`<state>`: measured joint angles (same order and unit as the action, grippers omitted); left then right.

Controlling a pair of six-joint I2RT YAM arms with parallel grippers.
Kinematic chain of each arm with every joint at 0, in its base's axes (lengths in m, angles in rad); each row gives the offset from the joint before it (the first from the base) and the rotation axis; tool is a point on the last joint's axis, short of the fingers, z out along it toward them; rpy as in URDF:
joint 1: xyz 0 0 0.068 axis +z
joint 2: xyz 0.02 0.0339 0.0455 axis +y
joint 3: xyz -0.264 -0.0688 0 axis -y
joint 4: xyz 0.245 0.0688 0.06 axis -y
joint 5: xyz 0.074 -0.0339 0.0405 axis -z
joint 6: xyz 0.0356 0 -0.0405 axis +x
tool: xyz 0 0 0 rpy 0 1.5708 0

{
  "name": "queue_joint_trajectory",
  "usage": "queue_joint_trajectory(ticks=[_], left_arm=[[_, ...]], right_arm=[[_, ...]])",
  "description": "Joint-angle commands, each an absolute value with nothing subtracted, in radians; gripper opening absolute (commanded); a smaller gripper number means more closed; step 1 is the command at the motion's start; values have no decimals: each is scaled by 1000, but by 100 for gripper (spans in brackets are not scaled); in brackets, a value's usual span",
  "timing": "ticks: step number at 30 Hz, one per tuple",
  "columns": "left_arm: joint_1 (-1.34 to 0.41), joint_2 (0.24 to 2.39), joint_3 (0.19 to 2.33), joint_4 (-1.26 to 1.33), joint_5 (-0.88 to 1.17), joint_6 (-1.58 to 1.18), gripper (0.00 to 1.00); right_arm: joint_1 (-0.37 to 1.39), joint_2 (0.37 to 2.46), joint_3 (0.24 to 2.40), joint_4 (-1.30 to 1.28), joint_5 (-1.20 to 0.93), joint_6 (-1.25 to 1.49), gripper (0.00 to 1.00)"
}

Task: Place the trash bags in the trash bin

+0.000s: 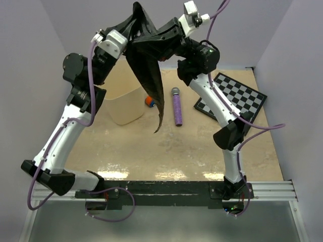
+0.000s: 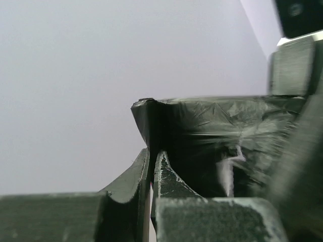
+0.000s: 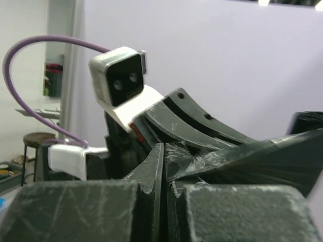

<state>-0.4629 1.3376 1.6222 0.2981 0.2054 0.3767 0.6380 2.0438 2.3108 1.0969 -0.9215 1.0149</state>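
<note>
The dark, glossy trash bag [image 1: 147,63] is held high above the table between my two grippers, and its long tail hangs to a point over the tabletop. My left gripper [image 1: 132,31] is shut on the film's upper edge; in the left wrist view its jaws [image 2: 154,151] pinch the crinkled bag [image 2: 217,131]. My right gripper [image 1: 154,36] is shut on the same bag from the right, and its jaws [image 3: 165,148] clamp the film [image 3: 252,156]. The cream trash bin [image 1: 123,106] stands on the table below and left of the hanging bag, partly hidden by the left arm.
A purple glittery cylinder [image 1: 177,107] lies right of the bin. A small orange and blue object [image 1: 149,101] sits by the bin's right wall. A black-and-white chequered board [image 1: 237,96] lies at the back right. Lilac walls close in the sides and back.
</note>
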Motion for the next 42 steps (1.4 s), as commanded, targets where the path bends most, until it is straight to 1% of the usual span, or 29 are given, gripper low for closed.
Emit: queue_joint_trajectory(ticks=[1,5,9,14,15,16,17,19,20,23,25,28,31,33,34,35,37,38,39,42], left_arm=[[-417,1574,1692,152,44,448,0],[-417,1661,1795,225,42,405,0],[-417,1645,1790,285,8,397,0],[-411,1476,1677,301,-77,454,0],[-410,1388,1617,299,-86,492,0],[-410,1352,1602,285,-101,518,0],[-410,1318,1597,244,-129,549,0],[-410,1266,1585,183,-222,627,0],[-407,1243,1566,145,-280,671,0],[-391,1183,1496,75,-461,802,0],[-355,1177,1485,-65,-555,818,0],[-223,1203,1479,-269,-604,727,0],[-25,1238,1433,-403,-491,576,0],[101,1244,1337,-416,-363,505,0],[139,1241,1294,-413,-263,482,0],[182,1230,1237,-407,-104,477,0],[210,1213,1130,-361,83,482,0],[210,1209,1079,-323,138,488,0],[210,1213,1045,-287,158,471,0],[212,1290,997,-193,135,387,0]], right_arm=[[787,2011,2554,1632,-962,1082,0],[802,1979,2511,1621,-942,1062,0],[799,1902,2369,1612,-1014,985,0],[756,1743,2125,1456,-996,819,0],[729,1676,2027,1337,-976,696,0],[720,1630,1973,1230,-950,601,0],[713,1579,1900,1063,-895,481,0],[712,1476,1736,909,-730,265,0],[713,1427,1659,873,-630,167,0],[715,1315,1464,847,-442,8,0],[713,1278,1436,751,-337,-93,0],[713,1264,1440,629,-256,-107,0],[715,1241,1425,589,-223,-113,0],[715,1229,1416,571,-225,-120,0],[713,1227,1414,560,-221,-120,0],[713,1223,1419,545,-216,-121,0],[715,1221,1424,509,-268,-167,0],[713,1221,1430,493,-279,-187,0],[715,1223,1436,479,-275,-198,0],[715,1232,1463,436,-262,-212,0]])
